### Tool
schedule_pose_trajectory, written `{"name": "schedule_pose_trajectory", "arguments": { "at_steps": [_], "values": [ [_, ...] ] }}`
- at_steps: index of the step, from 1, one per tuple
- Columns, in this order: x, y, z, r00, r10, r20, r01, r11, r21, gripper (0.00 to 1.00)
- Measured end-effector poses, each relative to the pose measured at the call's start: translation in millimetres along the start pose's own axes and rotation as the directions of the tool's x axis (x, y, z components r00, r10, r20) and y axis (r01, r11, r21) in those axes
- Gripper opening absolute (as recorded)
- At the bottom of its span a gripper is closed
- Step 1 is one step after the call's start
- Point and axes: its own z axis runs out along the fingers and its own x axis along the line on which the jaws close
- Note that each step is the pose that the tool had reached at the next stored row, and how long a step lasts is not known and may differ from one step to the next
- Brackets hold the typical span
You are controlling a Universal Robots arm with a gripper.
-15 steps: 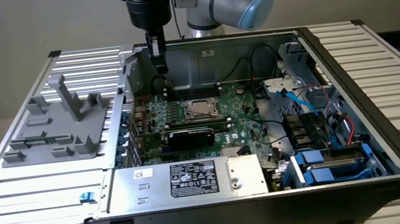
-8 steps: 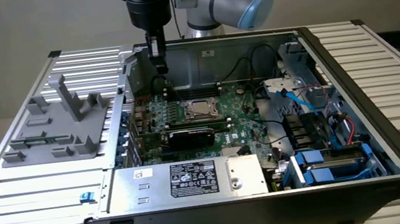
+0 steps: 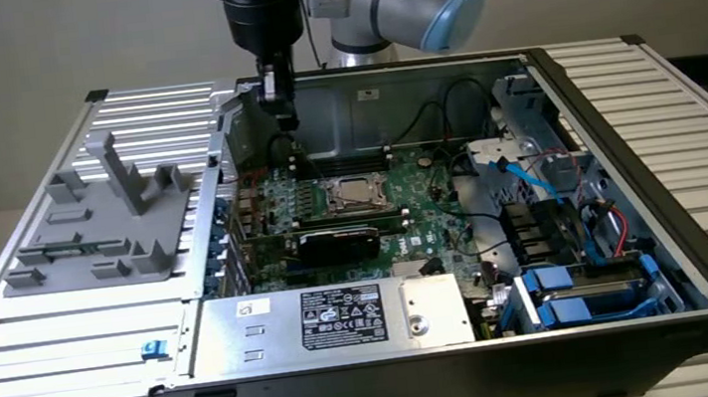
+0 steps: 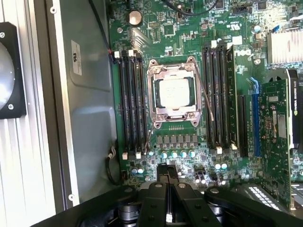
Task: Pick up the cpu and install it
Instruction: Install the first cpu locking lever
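the hand (image 4: 168, 176) was clenched on nothing, its fingers pressed together, and it hung over the far part of the open computer case (image 3: 677, 222), toward the exterior view's left, above the motherboard (image 4: 189, 28). the cpu (image 4: 176, 92) lay apart from it, flat inside the socket frame (image 4: 156, 71) at the middle of the board, silver top up, with rows of memory slots (image 4: 132, 99) close on either side. it looked level in the frame, though from these angles i could not tell whether it was fully seated or whether the frame was latched. the case sat on a slatted tabletop (image 3: 62, 332). the risks, as i judged them: a chip resting slightly askew could bend the contacts beneath it under any downward press, and a clenched hand coming down off-centre could strike the memory slots or the frame's thin lever, since the gaps there were narrow.
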Motion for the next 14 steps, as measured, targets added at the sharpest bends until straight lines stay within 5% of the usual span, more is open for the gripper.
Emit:
{"name": "schedule_pose_trajectory", "arguments": {
  "at_steps": [7, 14],
  "values": [
    [0.0, 0.0, 0.0, 0.9953, 0.097, -0.0012, -0.097, 0.9953, -0.0064, 0.11],
    [0.0, 0.0, 0.0, 0.9806, 0.196, -0.0022, -0.196, 0.9805, -0.0134, 0.11]
  ]
}}
